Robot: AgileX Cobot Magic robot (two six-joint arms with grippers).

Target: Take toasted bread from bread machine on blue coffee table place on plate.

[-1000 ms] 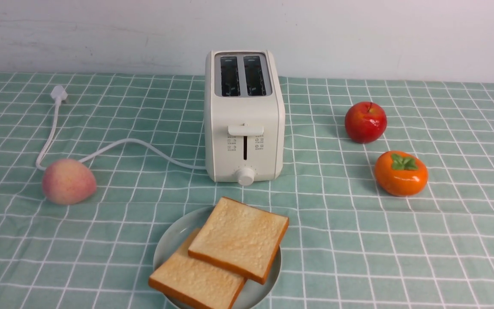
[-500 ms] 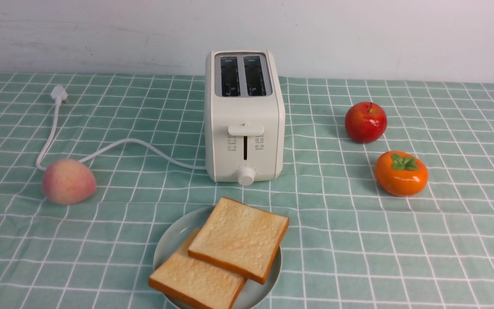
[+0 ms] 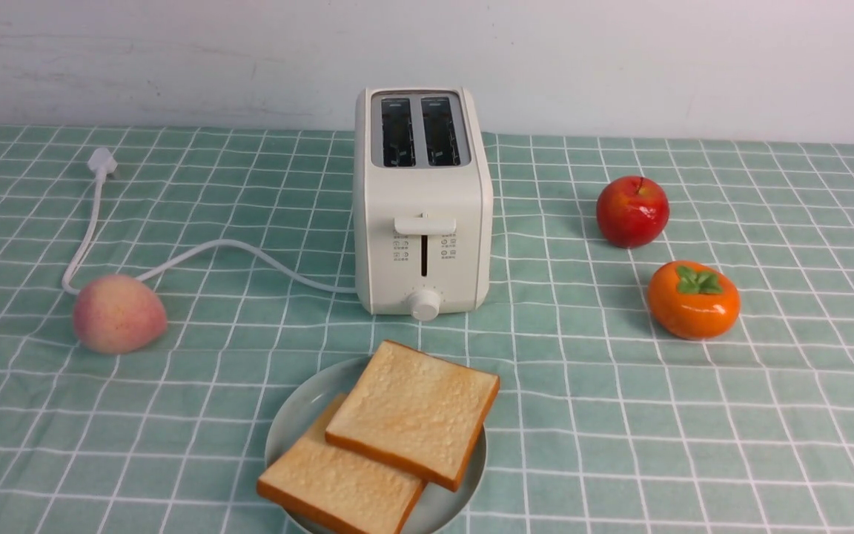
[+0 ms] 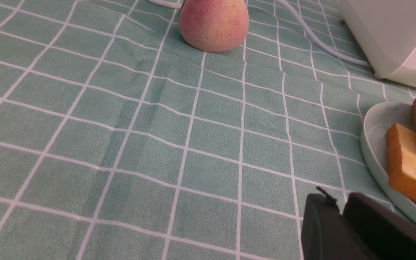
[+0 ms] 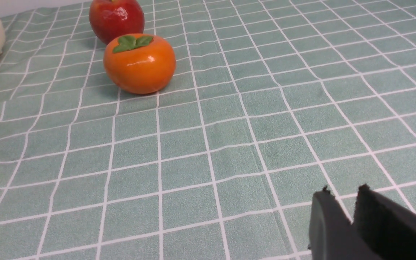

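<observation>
Toast is found on the plate (image 3: 290, 426): two slices of toasted bread (image 3: 414, 411) lie there, the upper one overlapping the lower one, whose near corner reaches past the rim. The bread machine (image 3: 422, 202) stands just behind the plate on the desk (image 3: 694, 430), with both slots seen empty. In the left wrist view, the left end effector (image 4: 339, 211) is seen low over the cloth, its dark fingers nearly together with only a thin gap, nothing between them; the plate lies just beside it, and a peach (image 4: 213, 23) well ahead. The right end effector (image 5: 343, 200) is partly open and empty, with a persimmon (image 5: 139, 63) and an apple (image 5: 116, 18) far ahead of it.
</observation>
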